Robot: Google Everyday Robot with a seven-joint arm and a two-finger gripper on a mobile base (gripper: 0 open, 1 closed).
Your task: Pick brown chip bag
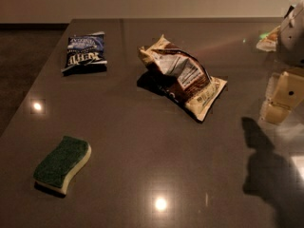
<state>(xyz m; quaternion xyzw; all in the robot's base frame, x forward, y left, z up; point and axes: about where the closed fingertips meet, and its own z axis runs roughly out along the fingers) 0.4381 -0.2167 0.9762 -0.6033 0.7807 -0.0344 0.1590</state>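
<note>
We see the brown chip bag (183, 77) lying crumpled in the middle of the table (142, 165), well apart from our gripper (281, 100) at the right edge, and we cannot tell whether it is released or clenched.

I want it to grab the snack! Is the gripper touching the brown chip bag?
Apart. The camera view shows the gripper at the right edge, with bare table between it and the brown chip bag.
</note>
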